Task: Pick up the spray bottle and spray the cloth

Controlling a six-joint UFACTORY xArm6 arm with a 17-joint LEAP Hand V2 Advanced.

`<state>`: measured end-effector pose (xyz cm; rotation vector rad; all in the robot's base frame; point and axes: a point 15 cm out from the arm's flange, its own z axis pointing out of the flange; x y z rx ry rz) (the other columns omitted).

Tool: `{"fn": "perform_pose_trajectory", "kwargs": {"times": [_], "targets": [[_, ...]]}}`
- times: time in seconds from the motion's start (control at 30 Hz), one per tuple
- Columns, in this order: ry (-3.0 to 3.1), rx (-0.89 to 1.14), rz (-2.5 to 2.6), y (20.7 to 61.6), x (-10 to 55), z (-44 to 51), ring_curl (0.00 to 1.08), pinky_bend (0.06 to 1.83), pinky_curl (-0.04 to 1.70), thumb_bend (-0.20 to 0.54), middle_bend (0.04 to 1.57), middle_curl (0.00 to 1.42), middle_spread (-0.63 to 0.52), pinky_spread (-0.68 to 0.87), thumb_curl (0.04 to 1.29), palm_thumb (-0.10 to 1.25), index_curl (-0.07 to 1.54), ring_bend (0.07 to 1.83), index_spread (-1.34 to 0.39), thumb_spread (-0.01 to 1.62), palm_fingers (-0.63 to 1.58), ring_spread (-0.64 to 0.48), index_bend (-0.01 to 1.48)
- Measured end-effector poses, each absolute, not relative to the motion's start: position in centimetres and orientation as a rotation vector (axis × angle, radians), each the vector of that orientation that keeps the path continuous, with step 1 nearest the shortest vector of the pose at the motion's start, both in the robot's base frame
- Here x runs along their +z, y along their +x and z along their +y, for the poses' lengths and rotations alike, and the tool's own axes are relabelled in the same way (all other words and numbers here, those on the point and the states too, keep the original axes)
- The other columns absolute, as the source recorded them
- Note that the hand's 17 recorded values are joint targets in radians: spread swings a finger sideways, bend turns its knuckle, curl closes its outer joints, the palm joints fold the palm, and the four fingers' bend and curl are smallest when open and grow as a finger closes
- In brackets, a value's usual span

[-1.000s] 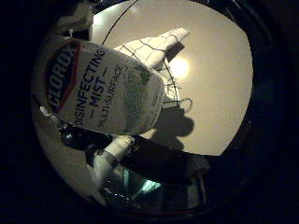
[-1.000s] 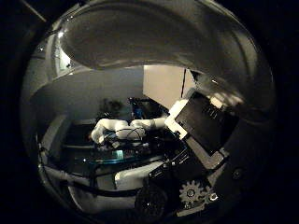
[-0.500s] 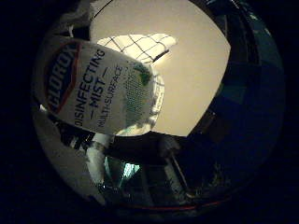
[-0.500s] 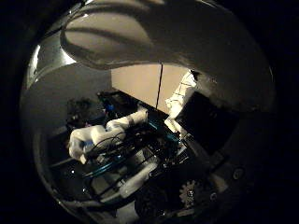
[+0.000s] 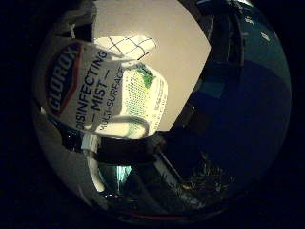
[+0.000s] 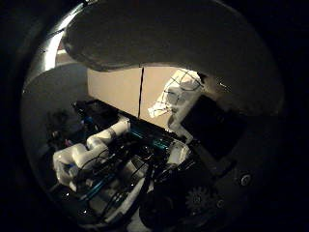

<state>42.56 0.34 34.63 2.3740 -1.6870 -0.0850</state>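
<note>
Spray bottle (image 5: 102,93): it fills much of the little-finger-side view, its labelled body lying right against the palm, so it is very close to the hand and appears raised off the desk.
Hand (image 6: 203,193): only dark geared body parts and a white segment show at the edges. The bottle sits tight to the palm, which suggests a grasp, but the curl of the fingers round it cannot be seen, so how far shut the hand is cannot be told.
Cloth (image 5: 126,45): a pale cloth with a dark grid pattern lies on the light desk (image 5: 176,62), beyond the bottle as seen from the palm and well apart from it.
Nozzle: not visible in either view, so its direction relative to the cloth cannot be told.
Risk, aim: if the nozzle points away from the cloth, the mist would likely land on the bare desk or past its edge.
Risk, grip: the smooth rounded body could slip or rotate in the palm when a finger loads the trigger, throwing off the aim.
Risk, trigger: with the trigger unseen, a finger may press the neck or body instead and produce no spray.
Risk, distance: spraying from this far off the cloth could scatter the mist wide of it.
</note>
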Motion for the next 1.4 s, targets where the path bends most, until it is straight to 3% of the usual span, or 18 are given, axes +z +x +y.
{"fn": "perform_pose_trajectory", "kwargs": {"times": [0.6, 1.0, 1.4], "targets": [[2.320, -0.152, -1.695, 44.0, 30.6, -1.0, 0.54, 1.10, 0.96, -0.018, 1.33, 0.58, -0.08, -0.23, 0.83, 1.03, 0.67, 1.45, -0.19, 0.77, 1.22, -0.15, 1.14], [2.374, -0.135, -1.720, 44.1, 32.6, 0.1, 0.54, 1.10, 0.96, -0.018, 1.33, 0.58, -0.08, -0.23, 0.83, 1.03, 0.68, 1.45, -0.19, 0.77, 1.22, -0.15, 1.14], [2.721, -0.584, -1.911, 43.2, 37.6, 12.9, 0.54, 1.10, 0.97, -0.018, 1.33, 0.58, -0.07, -0.23, 0.83, 1.03, 0.68, 1.45, -0.19, 0.76, 1.22, -0.15, 1.14]]}}
